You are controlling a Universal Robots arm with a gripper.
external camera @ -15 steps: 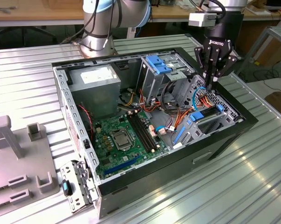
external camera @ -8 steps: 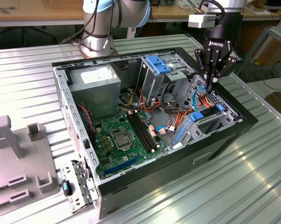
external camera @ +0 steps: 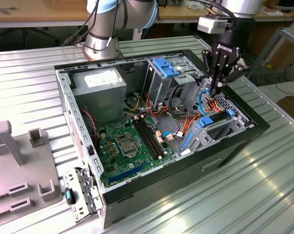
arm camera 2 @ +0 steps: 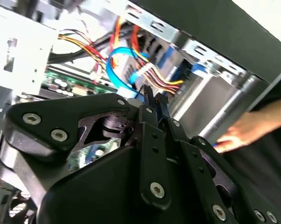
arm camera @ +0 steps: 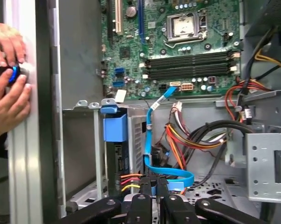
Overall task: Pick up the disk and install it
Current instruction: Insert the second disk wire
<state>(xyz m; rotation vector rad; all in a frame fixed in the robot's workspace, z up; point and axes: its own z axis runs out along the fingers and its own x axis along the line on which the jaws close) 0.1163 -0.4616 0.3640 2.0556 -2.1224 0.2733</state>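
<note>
The disk [external camera: 219, 126], a dark grey body in a bright blue carrier, lies in the drive cage at the case's corner on the exterior view's right. In the first wrist view its blue carrier tab [arm camera: 114, 127] sits at the bay's mouth, with orange, red and yellow wires running to its end. My gripper [external camera: 216, 91] hangs point-down just above that cage, fingers nearly shut with a narrow gap between them. In both wrist views the nearly shut fingertips [arm camera: 153, 184] [arm camera 2: 152, 95] are right beside a looping blue data cable [arm camera: 170, 175] and the wire bundle.
The open computer case [external camera: 234, 141] lies on a ribbed metal table, with motherboard [external camera: 127, 141], power supply [external camera: 100, 85] and a light-blue ribbed latch plate [external camera: 166, 66] inside. A person's hands [arm camera: 7, 79] hold a small object away from the case's outer wall. A grey fixture [external camera: 20, 161] stands on the exterior view's left.
</note>
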